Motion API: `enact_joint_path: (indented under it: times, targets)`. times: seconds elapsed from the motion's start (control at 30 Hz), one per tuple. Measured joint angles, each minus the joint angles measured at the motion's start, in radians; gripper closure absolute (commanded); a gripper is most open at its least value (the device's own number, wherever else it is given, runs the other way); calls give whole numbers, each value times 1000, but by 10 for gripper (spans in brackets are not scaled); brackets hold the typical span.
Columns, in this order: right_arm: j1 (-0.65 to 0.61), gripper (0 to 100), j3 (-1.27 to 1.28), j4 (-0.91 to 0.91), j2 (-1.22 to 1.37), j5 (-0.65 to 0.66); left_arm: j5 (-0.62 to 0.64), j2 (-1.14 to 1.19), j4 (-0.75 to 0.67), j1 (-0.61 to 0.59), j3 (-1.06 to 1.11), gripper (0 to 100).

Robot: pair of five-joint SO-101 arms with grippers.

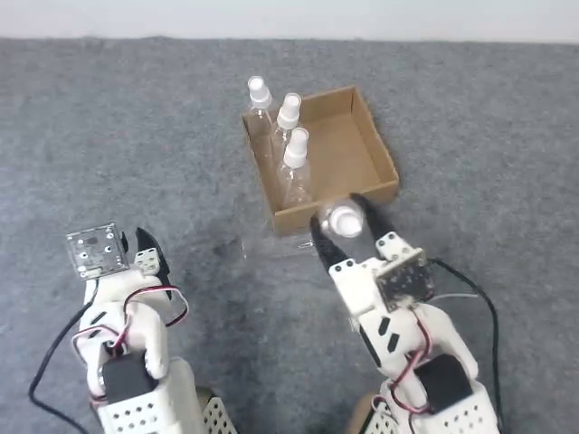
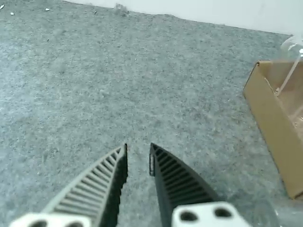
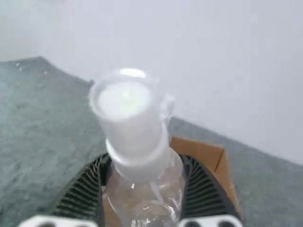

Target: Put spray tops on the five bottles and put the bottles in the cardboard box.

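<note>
Right tool [image 1: 339, 217] clamps a capped bottle [image 3: 128, 109] at the 6 o'clock edge of the box [image 1: 366, 122]. Left tool [image 2: 138, 147], slightly parted and empty, sits at its 8 o'clock. Three more bottles [image 1: 288, 113] stand along its 9 o'clock wall.

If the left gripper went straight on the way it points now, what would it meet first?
Nothing on its line, it seems: the left gripper points over bare grey carpet toward the white wall. The brown cardboard box sits off to the side, though depth is unclear.

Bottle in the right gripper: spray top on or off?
On. The right wrist view shows a white spray top seated on the neck of the clear bottle, with the right gripper shut around it.
</note>
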Motion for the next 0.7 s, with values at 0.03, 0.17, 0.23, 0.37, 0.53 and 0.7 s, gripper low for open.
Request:
enact_joint_path:
  times: [0.03, 0.17, 0.23, 0.37, 0.53, 0.7]
  targets:
    - [11, 976, -20, 0, 0, 0, 0, 0, 0, 0, 0, 930]
    - [54, 976, -106, 0, 3, 40, 0, 0, 0, 0, 0, 930]
    - [63, 975, -153, 0, 34, 55, 0, 0, 0, 0, 0, 930]
    - [89, 975, -235, -17, 190, 66, 0, 0, 0, 0, 0, 930]
    - [160, 978, -267, -141, 381, 66, 0, 0, 0, 0, 0, 930]
    - [187, 978, -267, -253, 559, 66, 0, 0, 0, 0, 0, 922]
